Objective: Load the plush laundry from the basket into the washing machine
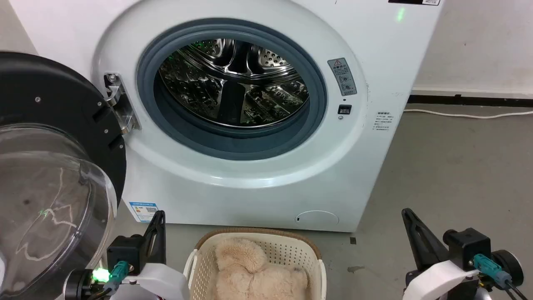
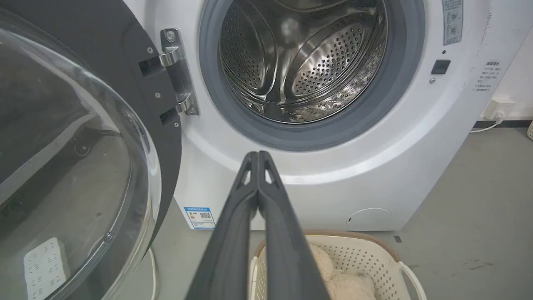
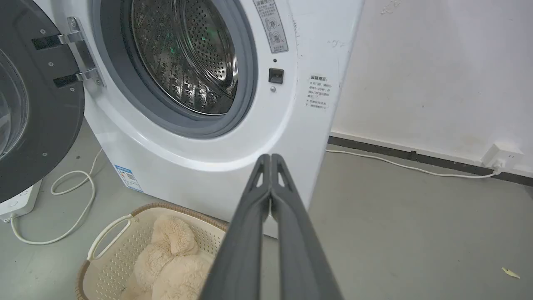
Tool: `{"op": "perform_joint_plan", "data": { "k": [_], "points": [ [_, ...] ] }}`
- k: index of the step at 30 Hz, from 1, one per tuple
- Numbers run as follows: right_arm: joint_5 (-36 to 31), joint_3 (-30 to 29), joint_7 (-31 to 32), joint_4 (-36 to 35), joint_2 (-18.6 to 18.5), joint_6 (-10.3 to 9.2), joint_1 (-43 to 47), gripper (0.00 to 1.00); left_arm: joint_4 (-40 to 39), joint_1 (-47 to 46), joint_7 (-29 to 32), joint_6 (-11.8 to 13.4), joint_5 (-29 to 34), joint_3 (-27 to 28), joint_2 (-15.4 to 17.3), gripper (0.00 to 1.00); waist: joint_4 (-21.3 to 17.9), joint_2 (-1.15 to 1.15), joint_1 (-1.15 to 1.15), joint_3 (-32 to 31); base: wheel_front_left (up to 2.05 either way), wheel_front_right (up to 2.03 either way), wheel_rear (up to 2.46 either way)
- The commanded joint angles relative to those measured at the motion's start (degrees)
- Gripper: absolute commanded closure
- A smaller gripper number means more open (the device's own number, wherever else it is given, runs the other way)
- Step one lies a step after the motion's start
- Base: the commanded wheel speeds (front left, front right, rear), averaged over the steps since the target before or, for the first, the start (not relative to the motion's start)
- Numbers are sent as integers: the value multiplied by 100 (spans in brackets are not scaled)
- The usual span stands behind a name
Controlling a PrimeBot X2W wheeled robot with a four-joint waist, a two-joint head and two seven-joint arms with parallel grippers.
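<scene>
The cream-beige plush laundry (image 1: pixel 254 271) lies in the cream-white basket (image 1: pixel 195 266) on the floor before the white washing machine (image 1: pixel 266 196). Its steel drum (image 1: pixel 233 83) is bare inside, and the black-rimmed bubble door (image 1: pixel 50 183) stands swung open at the left. My left gripper (image 1: pixel 159 214) is shut and holds nothing, left of the basket. My right gripper (image 1: pixel 406 212) is shut too, well right of the basket. The left wrist view shows the plush laundry (image 2: pixel 345 283) in the basket (image 2: pixel 374 254) lower right of my left gripper (image 2: pixel 258 154). In the right wrist view, the plush laundry (image 3: pixel 170 262) is lower left of my right gripper (image 3: pixel 270 157).
A white cable (image 1: pixel 470 113) runs along the dark skirting at the right wall to a socket (image 3: pixel 497 156). Another white cord (image 3: pixel 70 200) loops on the floor left of the machine beside a power strip (image 3: pixel 18 200). Grey floor (image 1: pixel 458 175) spreads to the right.
</scene>
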Motion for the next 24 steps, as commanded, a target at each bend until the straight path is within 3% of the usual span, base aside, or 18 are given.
{"op": "perform_joint_plan", "data": {
  "k": [1,24],
  "points": [
    [-36,-2,1,-29,-12,3,-67,100,-29,-86,2,12,15,1,-1,100,0,0,0,0,0,0,0],
    [-36,-2,1,-29,-12,3,-67,100,-29,-86,2,12,15,1,-1,100,0,0,0,0,0,0,0]
  ]
}}
